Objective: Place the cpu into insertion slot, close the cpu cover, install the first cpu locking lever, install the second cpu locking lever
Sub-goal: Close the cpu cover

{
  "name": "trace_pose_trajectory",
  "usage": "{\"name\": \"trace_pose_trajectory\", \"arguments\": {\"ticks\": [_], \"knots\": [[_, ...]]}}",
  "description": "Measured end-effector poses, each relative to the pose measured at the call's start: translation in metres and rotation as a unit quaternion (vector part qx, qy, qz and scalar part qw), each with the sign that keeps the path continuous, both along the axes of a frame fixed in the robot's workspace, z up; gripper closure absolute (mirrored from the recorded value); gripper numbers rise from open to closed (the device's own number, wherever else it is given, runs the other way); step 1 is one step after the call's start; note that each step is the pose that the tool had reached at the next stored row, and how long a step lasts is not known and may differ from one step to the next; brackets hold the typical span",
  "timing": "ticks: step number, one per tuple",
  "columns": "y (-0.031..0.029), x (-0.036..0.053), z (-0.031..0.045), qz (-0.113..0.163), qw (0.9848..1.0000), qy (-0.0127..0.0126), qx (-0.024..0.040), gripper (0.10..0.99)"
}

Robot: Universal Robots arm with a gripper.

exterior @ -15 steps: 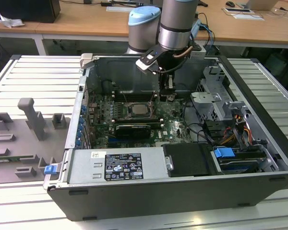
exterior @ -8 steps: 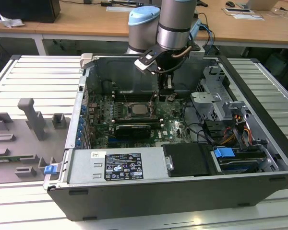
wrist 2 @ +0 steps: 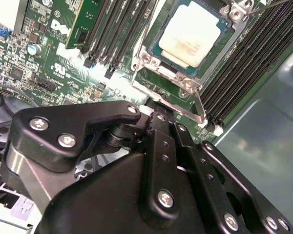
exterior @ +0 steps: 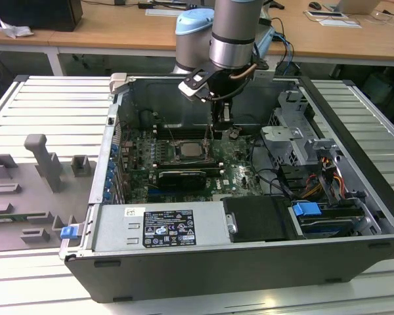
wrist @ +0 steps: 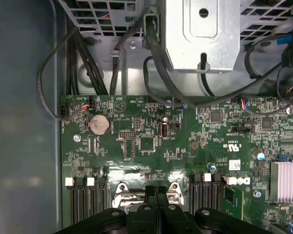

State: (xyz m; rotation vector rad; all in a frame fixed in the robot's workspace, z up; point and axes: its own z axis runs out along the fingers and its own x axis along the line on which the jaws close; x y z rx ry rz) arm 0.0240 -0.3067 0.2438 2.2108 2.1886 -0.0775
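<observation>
Grey fixtures [exterior: 39, 177], exterior view's left. Case [exterior: 184, 226], open. Cpu [exterior: 189, 150] seated in slot [exterior: 173, 155], mid-board; cover [wrist 2: 167, 68] standing open beside it. Gripper [exterior: 218, 123] just right of slot, above board, fingers pressed together. Drive cage [exterior: 295, 141], right

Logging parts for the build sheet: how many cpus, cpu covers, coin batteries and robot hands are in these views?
cpu: 1
cpu cover: 1
coin battery: 1
hand: 1
Total: 4
</observation>
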Motion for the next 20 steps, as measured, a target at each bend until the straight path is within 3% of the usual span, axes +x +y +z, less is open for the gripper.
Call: {"name": "trace_pose_trajectory", "arguments": {"ticks": [7, 14, 16, 20], "knots": [[0.0, -0.0103, -0.0017, 0.0, 1.0, -0.0001, 0.0, 0.98], [0.0004, -0.0278, -0.0078, 0.0, 1.0, -0.0003, 0.0001, 0.98], [0.0005, -0.0381, -0.0094, 0.0, 1.0, -0.0003, 0.0, 0.98], [0.0007, -0.0453, -0.0102, 0.007, 1.0, -0.0003, 0.0, 0.98]]}}
